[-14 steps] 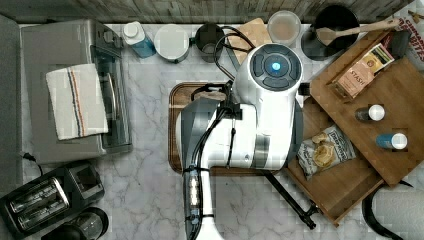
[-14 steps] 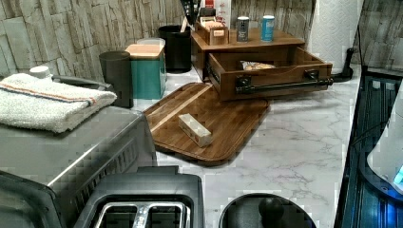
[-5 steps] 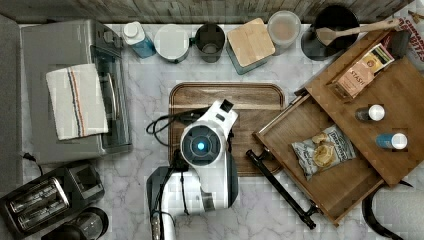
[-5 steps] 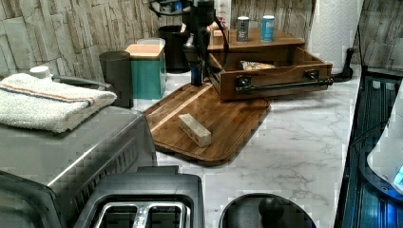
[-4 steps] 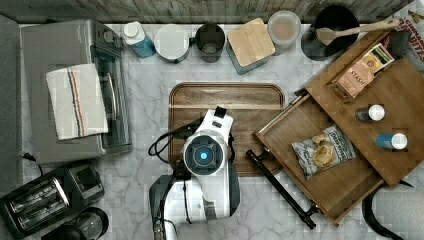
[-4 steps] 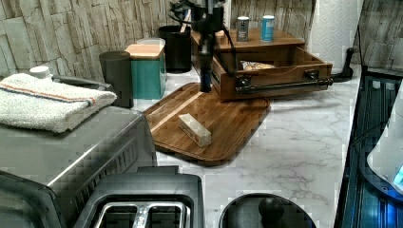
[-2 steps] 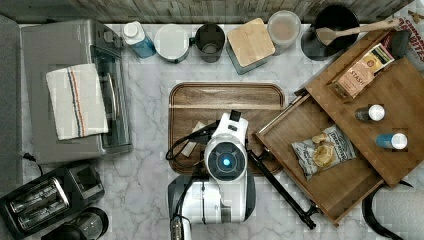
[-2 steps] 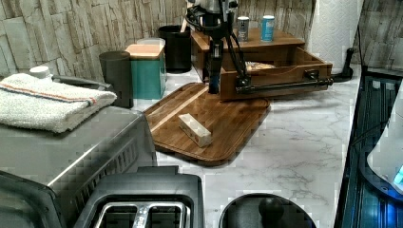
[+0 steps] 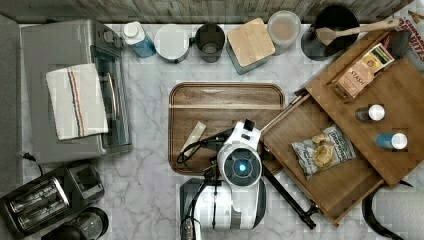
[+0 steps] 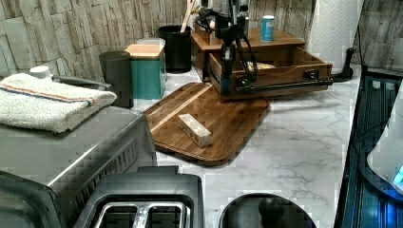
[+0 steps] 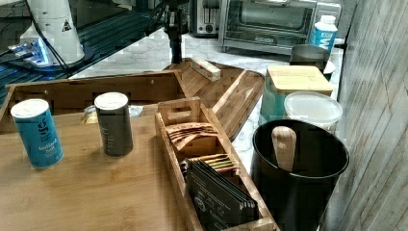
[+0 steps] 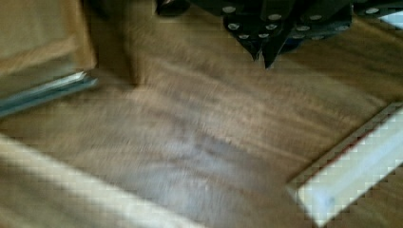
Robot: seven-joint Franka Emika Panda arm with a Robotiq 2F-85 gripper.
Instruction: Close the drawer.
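- Since the earlier frames the arm has swung across the tray (image 9: 225,102) toward the top view's bottom, and the pincer (image 10: 227,78) now hangs just beside the drawer's near corner.
- Open and pulled well out of the cabinet (image 9: 395,85), the drawer (image 9: 300,127) lies at a slant on the worktop (image 9: 150,200); a snack bag (image 9: 322,150) lies inside it.
- Its black handle (image 10: 290,85) runs along the front, from near the pincer away toward the left view's right.
- In the wrist view the pincer's tips (image 12: 263,47) sit together, pointing down over the tray's wood, with nothing between them; they look closed or nearly so.
- The relation that matters: in the top view the drawer front lies to the right of the pincer, and its long axis runs diagonally down to the right. The closing push would therefore go up and to the right, square to that front.
- My judgement is that the pincer stands near one end of the handle, not its middle, so a push from here may skew the drawer on its runners.
- A small block (image 10: 195,129) rests on the tray, well apart from the drawer.
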